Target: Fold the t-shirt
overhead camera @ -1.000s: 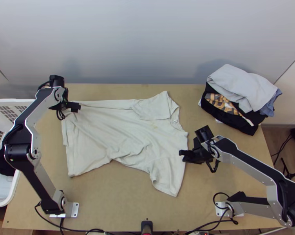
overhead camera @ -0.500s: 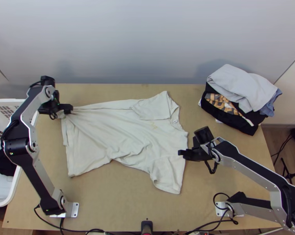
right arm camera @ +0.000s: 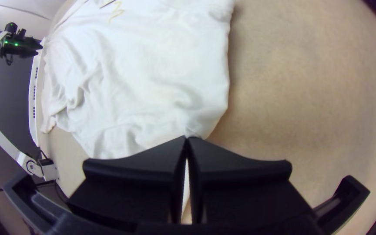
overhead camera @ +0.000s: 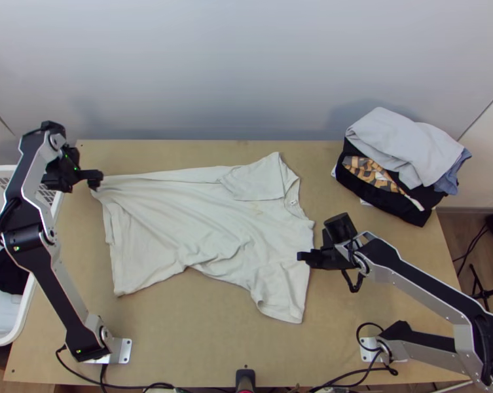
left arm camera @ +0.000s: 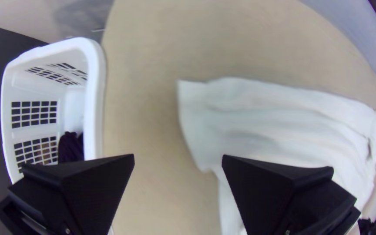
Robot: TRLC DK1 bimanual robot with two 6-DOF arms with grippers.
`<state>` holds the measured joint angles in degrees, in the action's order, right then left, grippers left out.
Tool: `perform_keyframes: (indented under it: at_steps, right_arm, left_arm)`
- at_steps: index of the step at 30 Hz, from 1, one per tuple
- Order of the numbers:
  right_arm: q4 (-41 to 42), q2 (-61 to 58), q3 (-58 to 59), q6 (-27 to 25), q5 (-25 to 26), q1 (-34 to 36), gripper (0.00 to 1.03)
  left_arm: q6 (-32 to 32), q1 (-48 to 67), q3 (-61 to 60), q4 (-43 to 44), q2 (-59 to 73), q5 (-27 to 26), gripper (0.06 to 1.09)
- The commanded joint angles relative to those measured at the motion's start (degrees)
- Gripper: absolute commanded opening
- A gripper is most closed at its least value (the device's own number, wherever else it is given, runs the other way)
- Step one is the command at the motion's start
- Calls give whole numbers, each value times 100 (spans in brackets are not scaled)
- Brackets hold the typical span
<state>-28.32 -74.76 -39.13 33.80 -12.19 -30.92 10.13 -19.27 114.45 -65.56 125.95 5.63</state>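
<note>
In the top view my left gripper (overhead camera: pixel 95 179) is at the far-left hem corner of the pale t-shirt (overhead camera: pixel 194 223). The shirt lies spread and wrinkled, hem to the left and collar to the right, with the far sleeve folded inward. My left gripper (left arm camera: pixel 178 159) stands open in its wrist view, with the t-shirt's corner (left arm camera: pixel 249 117) flat on the table beyond the fingers. At the shirt's right edge, between collar and near sleeve, sits my right gripper (overhead camera: pixel 305 255). The right wrist view has my right gripper (right arm camera: pixel 186 139) shut on the cloth edge of the t-shirt (right arm camera: pixel 149 78).
A white basket (left arm camera: pixel 94 100) with dark cloth inside stands off the table's left edge, close to my left gripper. A pile of folded clothes (overhead camera: pixel 403 154) lies at the far right. Bare tabletop (overhead camera: pixel 200 327) stretches along the near side.
My left gripper has travelled left, and the shirt's far hem corner has been drawn out leftward with it. Near the right gripper, the near sleeve has shifted slightly; that gripper has barely moved.
</note>
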Motion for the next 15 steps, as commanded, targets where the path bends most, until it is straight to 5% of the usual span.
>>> perform_keyframes:
  at_steps: [1,8,15]
  right_arm:
    - [1,-3,90,92,14,-11,3]
    - [45,-153,38,135,14,7,3]
    - [54,-223,55,144,6,86,3]
  left_arm:
    - [94,529,-433,-2215,-1152,-967,103]
    - [657,907,-3940,-2013,-3217,-993,104]
    - [789,1153,-5873,-1275,-4615,-897,104]
